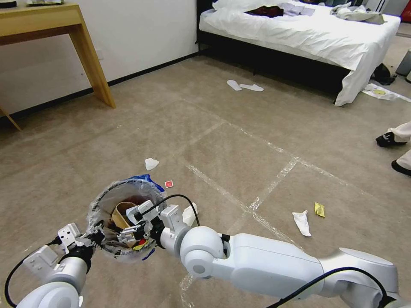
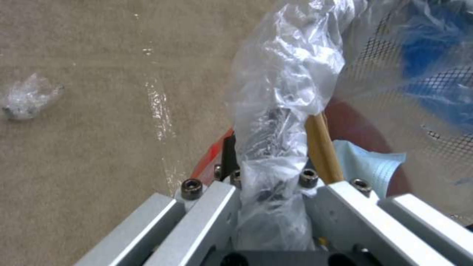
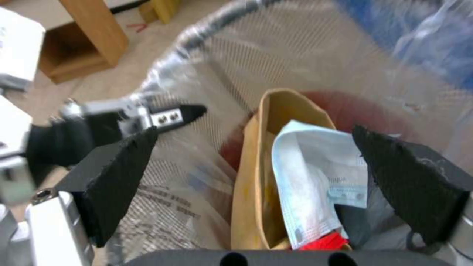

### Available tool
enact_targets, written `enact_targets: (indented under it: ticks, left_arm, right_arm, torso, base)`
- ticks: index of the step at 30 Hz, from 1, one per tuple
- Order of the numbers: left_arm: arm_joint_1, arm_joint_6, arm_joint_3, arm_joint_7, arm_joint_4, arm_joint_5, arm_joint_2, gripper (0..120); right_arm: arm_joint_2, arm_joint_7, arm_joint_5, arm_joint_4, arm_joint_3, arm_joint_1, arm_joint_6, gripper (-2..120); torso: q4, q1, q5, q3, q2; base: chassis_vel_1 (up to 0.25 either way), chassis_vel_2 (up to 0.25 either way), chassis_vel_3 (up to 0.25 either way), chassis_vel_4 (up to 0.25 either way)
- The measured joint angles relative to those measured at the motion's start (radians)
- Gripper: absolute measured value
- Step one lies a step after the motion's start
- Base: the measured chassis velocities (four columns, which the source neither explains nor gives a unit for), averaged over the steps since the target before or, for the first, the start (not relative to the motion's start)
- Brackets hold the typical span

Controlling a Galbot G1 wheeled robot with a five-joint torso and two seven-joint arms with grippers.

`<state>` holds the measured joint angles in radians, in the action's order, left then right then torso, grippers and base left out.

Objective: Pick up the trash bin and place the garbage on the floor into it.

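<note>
Over the trash bin [image 1: 124,214], which my left gripper [image 2: 276,184] pinches by its bagged rim, right gripper [image 3: 256,162] hangs wide open and empty; I'd lift it straight up, clear of the liner.

The head view looks forward and down from high up, taking in a wide stretch of floor [image 1: 265,128] with both arms low in front. The left wrist view sits very close behind the left gripper [image 2: 273,184], facing along the rim of the trash bin [image 2: 281,74] and the carpet beside it. The right wrist view hangs just over the bin's mouth, looking into it between the spread fingers [image 3: 118,170]. All three share the bin; the blurred part beyond is probably the left gripper.
</note>
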<state>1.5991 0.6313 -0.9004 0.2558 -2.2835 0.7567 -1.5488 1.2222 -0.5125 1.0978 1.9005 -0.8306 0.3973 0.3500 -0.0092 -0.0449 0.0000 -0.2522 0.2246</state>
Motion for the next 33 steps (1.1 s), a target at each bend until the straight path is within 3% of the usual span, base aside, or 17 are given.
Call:
enact_targets:
  ticks: [6,11,13,14,20,33]
  left_arm:
    - [-0.001,0.0,-0.002,0.0,0.004,0.0,0.0,1]
    - [-0.007,0.0,-0.007,0.0,0.008,0.003,0.002,1]
    - [-0.008,0.0,-0.01,0.001,0.011,0.004,0.005,1]
    - [-0.008,0.0,-0.01,0.001,0.011,0.004,0.005,1]
    - [-0.005,-0.001,-0.02,0.001,0.015,0.004,0.004,1]
    - [-0.005,-0.008,-0.046,0.002,0.027,0.015,0.017,1]
  right_arm:
    - [-0.031,-0.006,0.015,0.063,0.036,0.007,0.0,100]
    - [-0.109,0.008,0.022,0.161,0.115,0.04,-0.021,100]
    - [-0.162,0.075,0.014,0.221,0.218,0.088,-0.083,100]
    - [-0.162,0.075,0.014,0.221,0.218,0.088,-0.083,100]
    - [-0.187,0.248,-0.059,0.242,0.384,0.198,-0.273,100]
    - [-0.25,0.307,-0.115,0.294,0.673,0.396,-0.328,100]
  torso:
    - [0.0001,0.0,0.0,0.0,0.0]
    - [0.0,0.0,0.0002,0.0,0.0]
    - [-0.0001,0.0,0.0002,0.0,0.0]
    - [-0.0001,0.0,0.0002,0.0,0.0]
    - [0.0001,0.0,0.0001,0.0,0.0]
    - [-0.0001,0.0,0.0001,0.0,0.0]
  base:
    - [0.0,0.0,0.0,0.0]
    - [0.0,0.0,0.0,0.0]
    - [0.0,0.0,0.0,0.0]
    - [0.0,0.0,0.0,0.0]
    - [0.0,0.0,0.0,0.0]
    - [0.0,0.0,0.0,0.0]
